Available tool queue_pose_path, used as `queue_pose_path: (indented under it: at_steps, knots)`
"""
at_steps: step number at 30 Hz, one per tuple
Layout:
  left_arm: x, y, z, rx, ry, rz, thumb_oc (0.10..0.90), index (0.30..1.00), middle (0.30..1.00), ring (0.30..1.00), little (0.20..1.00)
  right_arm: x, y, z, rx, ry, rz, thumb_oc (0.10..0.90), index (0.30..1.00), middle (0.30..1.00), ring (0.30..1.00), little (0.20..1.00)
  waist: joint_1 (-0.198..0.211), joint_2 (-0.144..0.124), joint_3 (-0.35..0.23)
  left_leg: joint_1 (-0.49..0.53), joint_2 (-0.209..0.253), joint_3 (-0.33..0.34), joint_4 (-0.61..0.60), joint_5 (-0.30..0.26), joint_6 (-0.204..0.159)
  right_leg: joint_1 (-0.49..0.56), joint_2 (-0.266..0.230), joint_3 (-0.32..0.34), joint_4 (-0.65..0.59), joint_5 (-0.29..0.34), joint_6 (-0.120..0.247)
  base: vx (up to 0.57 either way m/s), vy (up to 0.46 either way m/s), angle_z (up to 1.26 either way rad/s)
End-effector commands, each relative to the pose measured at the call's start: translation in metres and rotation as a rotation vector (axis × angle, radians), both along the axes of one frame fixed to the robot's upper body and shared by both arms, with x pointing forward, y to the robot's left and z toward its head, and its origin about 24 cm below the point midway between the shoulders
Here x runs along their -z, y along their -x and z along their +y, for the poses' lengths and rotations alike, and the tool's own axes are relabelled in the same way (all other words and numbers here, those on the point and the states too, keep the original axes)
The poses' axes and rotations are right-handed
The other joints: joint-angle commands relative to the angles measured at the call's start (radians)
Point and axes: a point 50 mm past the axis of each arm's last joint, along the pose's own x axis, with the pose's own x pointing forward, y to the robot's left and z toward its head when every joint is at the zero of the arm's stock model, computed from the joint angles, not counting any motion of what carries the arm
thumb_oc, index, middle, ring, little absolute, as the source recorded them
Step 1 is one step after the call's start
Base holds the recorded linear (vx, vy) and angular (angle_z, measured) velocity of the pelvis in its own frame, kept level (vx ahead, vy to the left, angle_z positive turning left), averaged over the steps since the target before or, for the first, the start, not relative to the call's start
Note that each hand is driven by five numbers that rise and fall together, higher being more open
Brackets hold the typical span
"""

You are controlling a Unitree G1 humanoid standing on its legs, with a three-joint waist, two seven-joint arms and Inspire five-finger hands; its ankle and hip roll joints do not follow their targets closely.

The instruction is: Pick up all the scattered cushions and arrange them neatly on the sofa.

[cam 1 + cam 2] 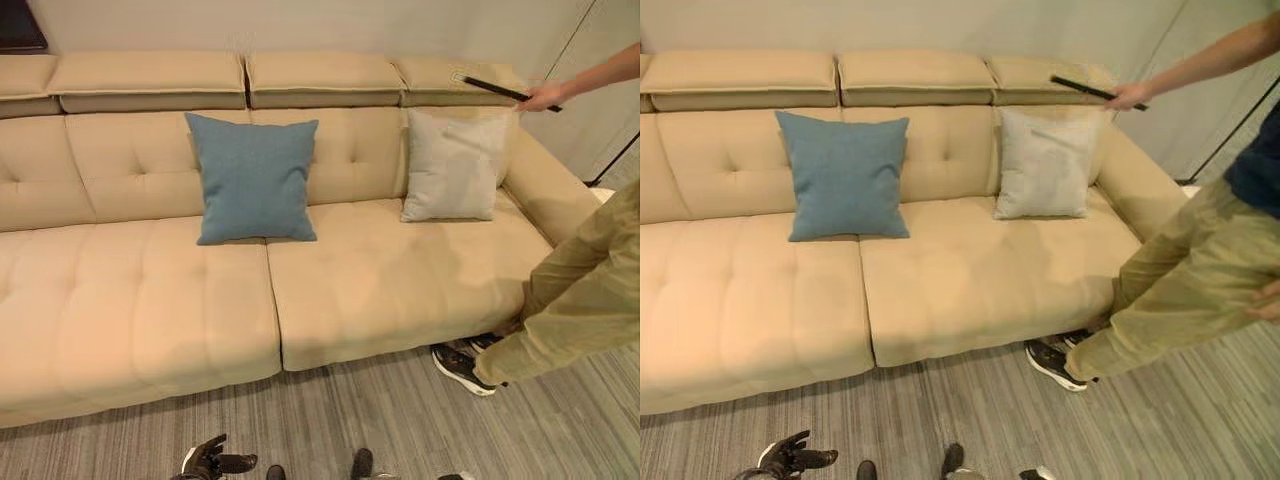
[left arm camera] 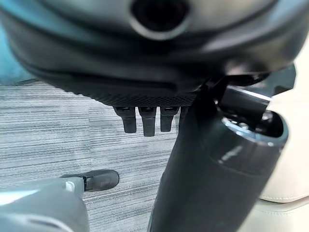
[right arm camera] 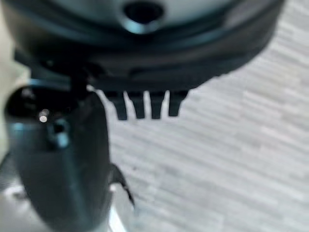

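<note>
A blue cushion [image 1: 254, 178] stands upright against the backrest of the beige sofa [image 1: 130, 310], near its middle. A light grey cushion [image 1: 453, 166] leans against the backrest at the sofa's right end, beside the armrest. My left hand [image 1: 210, 462] hangs low over the grey floor in front of the sofa, open and holding nothing; its fingers [image 2: 148, 121] point down at the carpet. My right hand [image 3: 145, 53] is also over the floor, its fingers [image 3: 145, 105] straight and empty.
A person [image 1: 585, 290] in khaki trousers stands at the sofa's right end, one shoe [image 1: 460, 368] by the sofa's front corner. The person's hand [image 1: 543, 97] holds a black stick [image 1: 490, 88] over the right headrest. Striped grey carpet [image 1: 380, 420] lies in front.
</note>
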Motion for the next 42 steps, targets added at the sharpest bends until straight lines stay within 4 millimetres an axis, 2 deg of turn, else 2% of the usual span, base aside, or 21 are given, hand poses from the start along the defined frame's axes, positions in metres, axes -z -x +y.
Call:
queue_pose_path:
  at_steps: [1, 8, 16, 19, 31, 42]
  knots:
    - [-0.003, -0.013, -0.002, 0.025, -0.008, -0.051, 0.8, 0.9, 0.9, 0.9, 0.9, -0.006, -0.029, 0.003, -0.046, 0.001, -0.082, 0.8, 0.9, 0.9, 0.9, 0.9, 0.006, -0.003, -0.022, -0.079, -0.022, -0.056, 0.041, -0.093, -0.027, -0.027, 0.011, 0.024, 0.028, -0.068, 0.034, 0.03, -0.085, -0.09]
    - [0.001, -0.009, -0.015, 0.045, 0.016, -0.032, 0.8, 0.9, 0.9, 0.9, 0.9, -0.009, -0.035, 0.001, -0.03, 0.003, -0.118, 0.8, 0.9, 0.9, 0.9, 0.9, -0.007, 0.003, -0.048, -0.048, -0.008, -0.056, 0.014, -0.081, -0.045, 0.018, 0.053, 0.062, -0.058, -0.057, 0.026, 0.02, -0.088, -0.1]
    - [0.001, -0.012, -0.021, 0.066, 0.029, -0.035, 0.8, 0.9, 0.9, 0.9, 0.9, -0.007, -0.026, -0.002, -0.015, 0.01, -0.086, 0.8, 0.9, 0.9, 0.9, 0.9, -0.013, 0.017, -0.059, -0.018, 0.003, -0.058, -0.019, -0.068, -0.058, 0.061, 0.079, 0.074, -0.112, -0.057, 0.021, 0.02, -0.049, -0.03]
    - [0.003, -0.007, -0.022, 0.067, 0.036, -0.021, 0.8, 0.9, 0.9, 0.9, 0.9, -0.005, -0.019, -0.003, -0.004, 0.016, -0.064, 0.8, 0.9, 0.9, 0.9, 0.9, -0.012, 0.021, -0.061, -0.005, 0.007, -0.059, -0.026, -0.068, -0.061, 0.081, 0.089, 0.078, -0.127, -0.064, 0.019, 0.0, 0.0, 0.0]
    - [0.008, 0.011, -0.022, 0.035, 0.044, 0.029, 0.8, 0.9, 0.9, 0.9, 0.9, -0.005, -0.017, -0.002, -0.019, 0.017, -0.065, 0.8, 0.9, 0.9, 0.9, 0.9, 0.008, 0.013, -0.062, 0.012, 0.004, -0.071, -0.038, -0.07, -0.06, 0.096, 0.094, 0.08, -0.128, -0.069, 0.02, 0.0, 0.007, 0.0]
    - [0.008, 0.013, -0.02, 0.023, 0.04, 0.033, 0.8, 0.9, 0.9, 0.9, 0.9, -0.004, -0.019, 0.002, -0.036, 0.01, -0.063, 0.8, 0.9, 0.9, 0.9, 0.9, 0.018, 0.006, -0.057, 0.009, -0.006, -0.086, -0.034, -0.072, -0.052, 0.09, 0.088, 0.086, -0.119, -0.061, 0.022, -0.02, 0.026, 0.0]
